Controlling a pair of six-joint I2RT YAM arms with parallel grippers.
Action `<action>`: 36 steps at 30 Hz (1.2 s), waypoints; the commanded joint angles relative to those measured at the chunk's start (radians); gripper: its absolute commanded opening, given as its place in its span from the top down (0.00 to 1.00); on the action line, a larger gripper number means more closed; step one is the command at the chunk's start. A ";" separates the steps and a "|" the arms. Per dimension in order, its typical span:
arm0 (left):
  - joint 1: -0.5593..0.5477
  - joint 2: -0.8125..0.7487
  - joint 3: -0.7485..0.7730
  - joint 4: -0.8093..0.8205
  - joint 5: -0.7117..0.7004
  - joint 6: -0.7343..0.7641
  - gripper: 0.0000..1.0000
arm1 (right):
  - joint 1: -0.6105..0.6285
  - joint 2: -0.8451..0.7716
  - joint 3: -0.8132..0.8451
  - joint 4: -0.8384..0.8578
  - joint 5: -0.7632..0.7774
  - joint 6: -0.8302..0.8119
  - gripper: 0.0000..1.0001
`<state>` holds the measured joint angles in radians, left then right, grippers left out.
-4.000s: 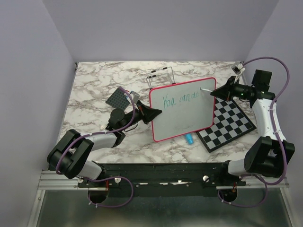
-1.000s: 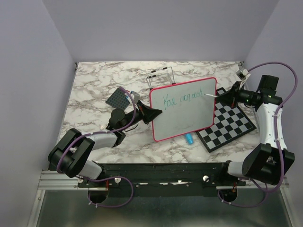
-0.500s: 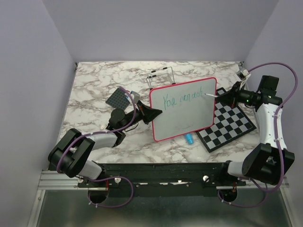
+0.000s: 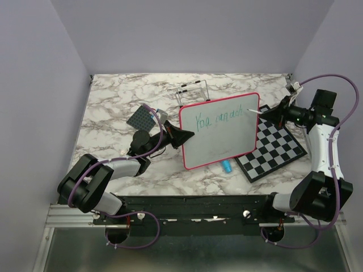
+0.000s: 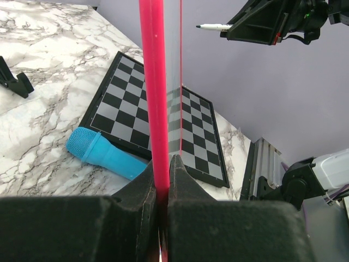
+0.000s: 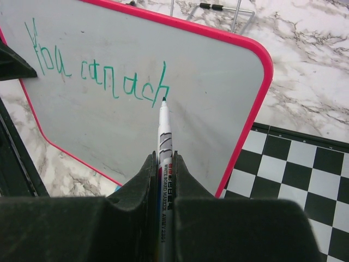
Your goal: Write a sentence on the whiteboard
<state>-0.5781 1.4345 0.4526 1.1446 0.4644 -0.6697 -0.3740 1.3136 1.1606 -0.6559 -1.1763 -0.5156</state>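
The whiteboard, white with a pink frame, stands tilted up on its lower edge. My left gripper is shut on its left frame edge. The sentence is one line of green scrawl near the board's top. At the board's upper right, my right gripper is shut on a white marker. The marker's green tip points at the end of the last word; in the left wrist view the marker sits a small gap off the surface.
A black-and-white checkered board lies under the whiteboard's right side. A blue cylinder lies below the whiteboard. A wire stand is behind it, and a dark grey square is at the left.
Since four seconds ago the green line has gained letters and my right gripper has moved right. In the last second the marker has drawn slightly back and to the right.
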 commanded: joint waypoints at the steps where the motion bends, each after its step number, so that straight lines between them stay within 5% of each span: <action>1: -0.002 0.023 -0.014 -0.071 0.017 0.125 1.00 | -0.005 0.012 -0.009 0.068 -0.005 0.026 0.99; 20: -0.003 0.000 -0.011 -0.102 0.016 0.133 1.00 | 0.079 0.058 -0.027 0.243 0.095 0.172 0.99; 29: -0.005 0.000 -0.011 -0.102 0.016 0.134 1.00 | 0.080 0.069 -0.033 0.211 0.164 0.158 0.99; 36: -0.003 0.006 -0.009 -0.097 0.017 0.134 1.00 | 0.080 0.021 -0.048 0.125 0.064 0.062 0.99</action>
<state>-0.5781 1.4326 0.4526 1.1248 0.4572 -0.6788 -0.2989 1.3643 1.1362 -0.4690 -1.0809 -0.3771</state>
